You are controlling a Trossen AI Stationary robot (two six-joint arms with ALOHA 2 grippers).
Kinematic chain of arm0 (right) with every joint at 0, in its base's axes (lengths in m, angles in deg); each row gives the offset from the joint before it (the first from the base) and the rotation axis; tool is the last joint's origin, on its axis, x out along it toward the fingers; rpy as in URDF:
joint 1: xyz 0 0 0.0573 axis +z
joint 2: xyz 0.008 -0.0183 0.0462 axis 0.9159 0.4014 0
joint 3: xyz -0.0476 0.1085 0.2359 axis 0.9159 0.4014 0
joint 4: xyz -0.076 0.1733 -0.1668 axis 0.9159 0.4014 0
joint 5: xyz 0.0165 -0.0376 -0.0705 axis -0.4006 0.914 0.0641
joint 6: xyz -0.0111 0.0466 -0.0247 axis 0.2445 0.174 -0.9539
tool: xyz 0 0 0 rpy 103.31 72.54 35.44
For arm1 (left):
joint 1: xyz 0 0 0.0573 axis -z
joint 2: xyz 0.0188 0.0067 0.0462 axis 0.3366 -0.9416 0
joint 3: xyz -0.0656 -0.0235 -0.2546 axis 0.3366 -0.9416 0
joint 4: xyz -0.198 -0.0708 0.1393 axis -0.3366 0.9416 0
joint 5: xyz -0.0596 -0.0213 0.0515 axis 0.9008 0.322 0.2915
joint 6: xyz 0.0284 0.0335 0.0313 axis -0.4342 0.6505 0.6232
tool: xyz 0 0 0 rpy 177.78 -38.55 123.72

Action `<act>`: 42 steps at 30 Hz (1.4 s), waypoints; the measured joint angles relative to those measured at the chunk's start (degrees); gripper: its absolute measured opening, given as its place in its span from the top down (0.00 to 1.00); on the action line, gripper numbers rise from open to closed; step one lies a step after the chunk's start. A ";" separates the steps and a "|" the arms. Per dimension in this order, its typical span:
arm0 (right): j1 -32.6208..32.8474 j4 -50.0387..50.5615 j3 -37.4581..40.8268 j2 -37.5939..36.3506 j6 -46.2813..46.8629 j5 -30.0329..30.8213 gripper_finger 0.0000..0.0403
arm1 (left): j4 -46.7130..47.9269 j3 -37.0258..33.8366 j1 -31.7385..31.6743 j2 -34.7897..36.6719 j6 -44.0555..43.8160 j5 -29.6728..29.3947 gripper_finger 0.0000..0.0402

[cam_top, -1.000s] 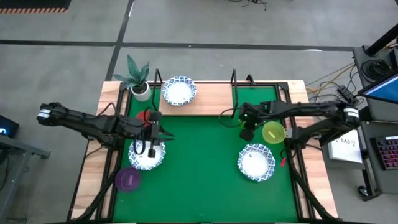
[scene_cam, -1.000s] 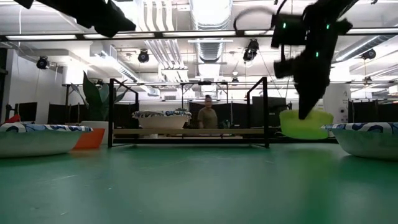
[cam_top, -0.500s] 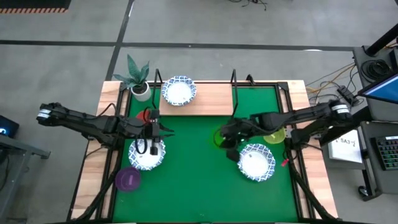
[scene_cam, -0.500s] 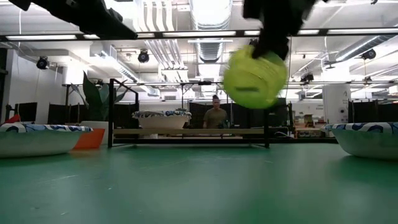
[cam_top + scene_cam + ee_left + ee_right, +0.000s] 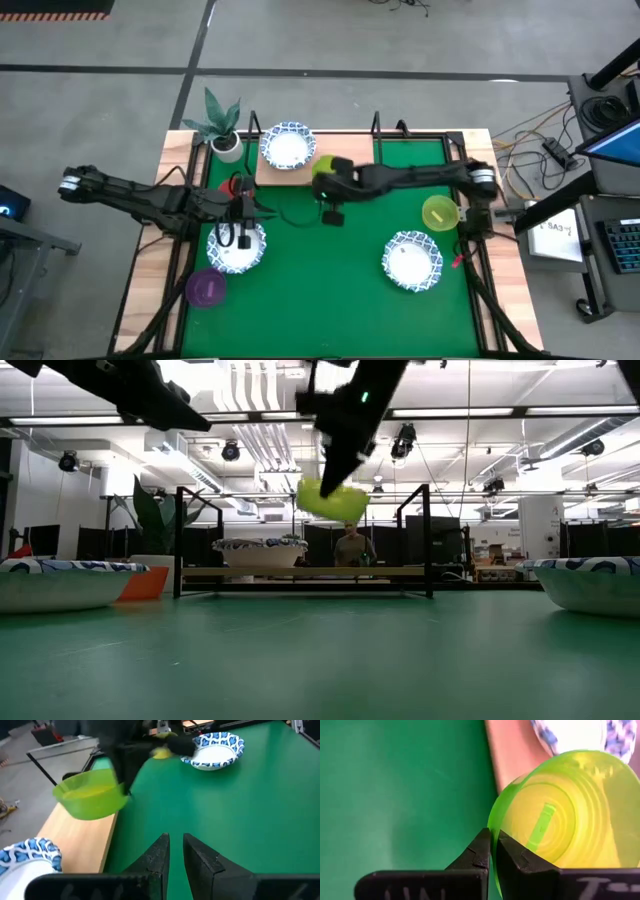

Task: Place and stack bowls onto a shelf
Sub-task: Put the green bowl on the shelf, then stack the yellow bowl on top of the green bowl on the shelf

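The yellow-green bowl is being pinched by its rim between the closed fingers of the right gripper; the right wrist view reveals this grip. In the low view it is being held above the shelf, tilted. The left gripper, fingers nearly together, is hovering over a blue-patterned bowl.

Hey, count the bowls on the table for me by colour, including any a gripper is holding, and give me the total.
Blue-patterned white bowls: 3
Red bowl: 1
Purple bowl: 1
Yellow bowl: 1
Green bowl, held by the right gripper: 1
Total: 7
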 joint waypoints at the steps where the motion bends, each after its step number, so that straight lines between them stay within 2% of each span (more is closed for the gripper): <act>1: -1.37 1.93 -1.45 1.47 -0.67 0.01 0.98 | 0.31 0.00 0.00 0.30 -0.56 -0.02 0.91; 5: -6.55 6.94 -5.16 5.61 -2.68 -0.03 0.98 | 2.13 -0.02 0.00 2.51 -2.93 0.00 0.91; 12: -14.13 6.85 -5.36 9.30 -6.13 -0.50 0.98 | 4.35 -0.39 0.02 7.32 -6.61 0.00 0.91; 18: -16.92 6.17 -5.35 10.30 -7.88 -6.27 0.98 | 1.97 -0.39 0.02 10.19 -9.05 0.01 0.91; 27: -18.76 3.42 -5.35 10.46 -8.90 -6.20 0.97 | 1.21 -0.39 0.02 10.66 -9.45 0.00 0.91; 31: -19.01 2.94 -5.35 10.58 -8.52 -6.59 0.90 | 1.23 -0.39 0.02 10.15 -10.39 0.00 0.91; 38: -19.13 3.17 -5.33 10.52 -8.48 -6.57 0.69 | 1.23 -0.39 0.02 10.23 -11.04 -0.84 0.91; 42: -18.96 6.10 -5.85 8.55 -7.22 -6.57 0.63 | 1.23 -0.39 0.02 10.16 -11.76 -0.87 0.91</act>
